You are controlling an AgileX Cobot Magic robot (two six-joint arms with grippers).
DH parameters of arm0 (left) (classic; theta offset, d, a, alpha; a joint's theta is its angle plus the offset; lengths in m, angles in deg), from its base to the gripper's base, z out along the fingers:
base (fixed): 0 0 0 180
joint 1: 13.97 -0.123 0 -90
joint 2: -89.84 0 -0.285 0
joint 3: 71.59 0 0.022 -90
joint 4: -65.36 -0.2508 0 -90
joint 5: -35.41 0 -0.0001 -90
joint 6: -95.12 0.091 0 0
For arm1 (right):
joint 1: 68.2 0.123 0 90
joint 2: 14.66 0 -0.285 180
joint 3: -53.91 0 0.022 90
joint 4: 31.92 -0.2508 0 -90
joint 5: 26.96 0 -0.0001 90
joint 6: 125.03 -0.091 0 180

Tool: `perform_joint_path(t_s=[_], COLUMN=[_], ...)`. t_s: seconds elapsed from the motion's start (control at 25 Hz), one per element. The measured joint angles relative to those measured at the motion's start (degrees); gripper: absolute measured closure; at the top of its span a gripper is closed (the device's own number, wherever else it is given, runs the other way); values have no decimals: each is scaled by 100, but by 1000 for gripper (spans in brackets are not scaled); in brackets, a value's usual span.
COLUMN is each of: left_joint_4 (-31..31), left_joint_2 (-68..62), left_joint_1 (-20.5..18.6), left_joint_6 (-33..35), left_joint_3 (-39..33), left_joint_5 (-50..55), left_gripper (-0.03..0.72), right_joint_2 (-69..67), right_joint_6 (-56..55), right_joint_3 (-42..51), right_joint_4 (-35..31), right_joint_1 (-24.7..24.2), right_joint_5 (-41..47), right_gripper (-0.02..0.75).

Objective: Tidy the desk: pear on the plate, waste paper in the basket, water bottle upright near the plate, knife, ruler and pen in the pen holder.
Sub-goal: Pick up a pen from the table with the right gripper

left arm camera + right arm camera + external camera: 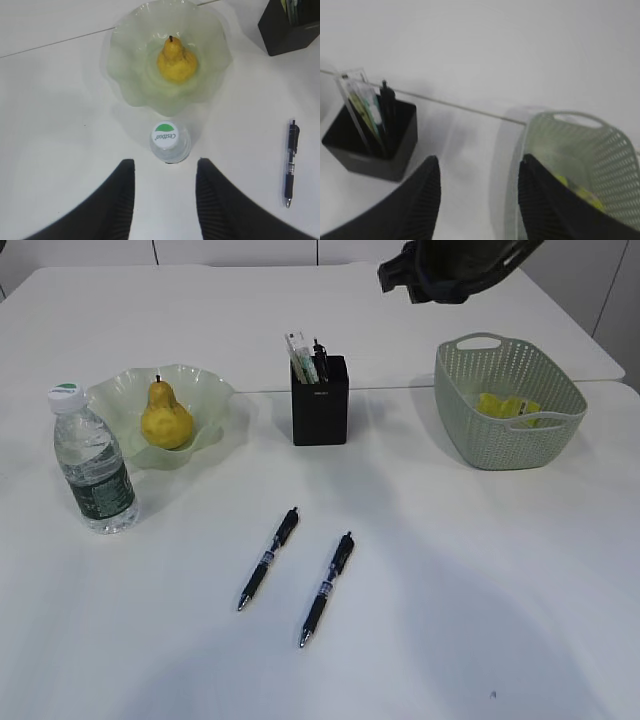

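Left gripper (165, 200): two black jaws enter from the lower edge of the left wrist view. Each is broad at the base and tapers to a rounded tip. Inner faces carry fine horizontal ribbing; outer surfaces are smooth and matte.

Right gripper (479, 197): same pattern in the right wrist view, lower centre. Two black tapered jaws, ribbed inner faces, rounded tips. Picture is soft; no screws or markings legible.

Right arm (450, 265): at the upper right of the exterior view, a dark, bulky housing with rounded contours, partly cropped by the frame edge. Detail indistinct.
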Motion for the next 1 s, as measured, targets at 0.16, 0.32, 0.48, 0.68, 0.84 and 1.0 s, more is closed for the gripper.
perform_joint_path(t_s=[0.16, 0.32, 0.48, 0.68, 0.84, 1.0], left_joint_4=[0, 15, 89, 357, 428, 428], left_joint_2=[0, 0, 0, 0, 0, 0], left_joint_1=[0, 0, 0, 0, 0, 0], left_joint_6=[0, 0, 0, 0, 0, 0], left_joint_3=[0, 0, 0, 0, 0, 0], left_joint_5=[0, 0, 0, 0, 0, 0], left_gripper=[403, 403, 403, 403, 403, 403], right_joint_2=[254, 330, 344, 393, 419, 419], right_joint_6=[237, 568, 849, 460, -345, -885], right_joint_3=[-9, -70, -84, -84, 15, 410], right_joint_4=[-476, -1174, -2070, -3377, -3160, -2906], right_joint_1=[91, 94, 94, 142, 176, 201], right_joint_5=[1633, 2888, 3099, 3124, 3124, 3124], right_gripper=[332, 366, 409, 417, 417, 417])
